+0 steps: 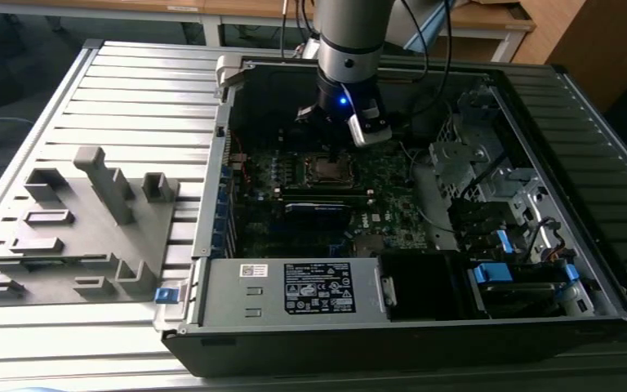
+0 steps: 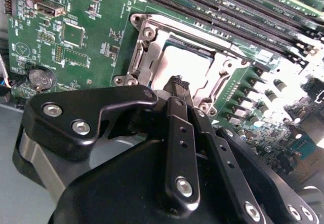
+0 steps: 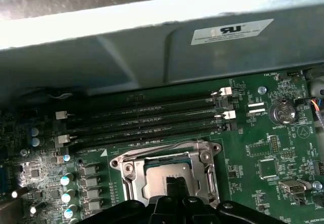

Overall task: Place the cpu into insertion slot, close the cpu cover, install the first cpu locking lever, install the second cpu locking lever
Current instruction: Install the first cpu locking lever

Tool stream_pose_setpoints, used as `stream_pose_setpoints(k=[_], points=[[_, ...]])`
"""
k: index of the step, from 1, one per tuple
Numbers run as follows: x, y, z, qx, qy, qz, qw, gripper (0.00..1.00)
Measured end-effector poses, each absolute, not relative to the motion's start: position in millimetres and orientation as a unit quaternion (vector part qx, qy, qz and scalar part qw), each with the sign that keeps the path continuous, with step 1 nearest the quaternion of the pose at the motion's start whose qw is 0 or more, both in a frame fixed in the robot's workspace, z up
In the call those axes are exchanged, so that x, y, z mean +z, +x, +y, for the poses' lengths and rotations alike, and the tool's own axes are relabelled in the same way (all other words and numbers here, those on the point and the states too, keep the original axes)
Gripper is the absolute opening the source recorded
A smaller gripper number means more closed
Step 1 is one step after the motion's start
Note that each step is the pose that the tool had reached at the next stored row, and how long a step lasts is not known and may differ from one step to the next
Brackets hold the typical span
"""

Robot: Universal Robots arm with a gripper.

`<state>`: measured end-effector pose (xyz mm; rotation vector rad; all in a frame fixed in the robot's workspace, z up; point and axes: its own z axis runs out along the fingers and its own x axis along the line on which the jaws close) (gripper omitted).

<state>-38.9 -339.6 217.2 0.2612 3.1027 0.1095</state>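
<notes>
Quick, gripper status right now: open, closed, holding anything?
Gripper: shut, fingers together with nothing visible between them, poised over the cpu cover on the insertion slot.

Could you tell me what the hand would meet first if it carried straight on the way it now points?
Most likely the cpu, seated in the insertion slot: the hand points at that socket in both wrist views. How much gap remains is unclear.

Counted one open computer case [image 1: 401, 339] and one green board [image 3: 253, 153] inside it. Found one insertion slot [image 3: 167, 171], four long black memory slots [image 3: 147, 115] and one round coin battery [image 3: 282, 112]. Saw one silver-grey power box [image 1: 313, 287] near the front, and one grey rack [image 1: 74, 237] at the exterior view's left.
</notes>
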Motion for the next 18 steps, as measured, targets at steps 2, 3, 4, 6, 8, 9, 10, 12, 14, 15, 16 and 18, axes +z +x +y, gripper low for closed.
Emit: stream_pose_setpoints(k=[2,3,4,6,8,9,10,12,14,15,16,18], points=[[217.6,-38.8,-339.7,0.035,0.084,0.996,0.013,0.11],[218.3,-38.8,-339.7,0.035,0.084,0.996,0.013,0.11],[219.0,-38.8,-339.8,0.035,0.084,0.996,0.013,0.11],[219.3,-38.8,-340.8,0.035,0.084,0.996,0.013,0.11],[219.3,-38.8,-343.2,0.035,0.084,0.996,0.013,0.11],[219.3,-38.8,-344.8,0.035,0.084,0.996,0.013,0.11],[219.3,-38.8,-345.9,0.035,0.084,0.996,0.013,0.11],[219.3,-38.8,-346.2,0.035,0.084,0.996,0.013,0.11],[219.3,-38.8,-346.3,0.035,0.084,0.996,0.013,0.11],[219.4,-38.8,-346.3,0.035,0.084,0.996,0.013,0.11],[219.7,-38.9,-346.4,0.035,0.084,0.996,0.013,0.11],[220.4,-38.8,-346.4,0.035,0.084,0.996,0.013,0.11]])
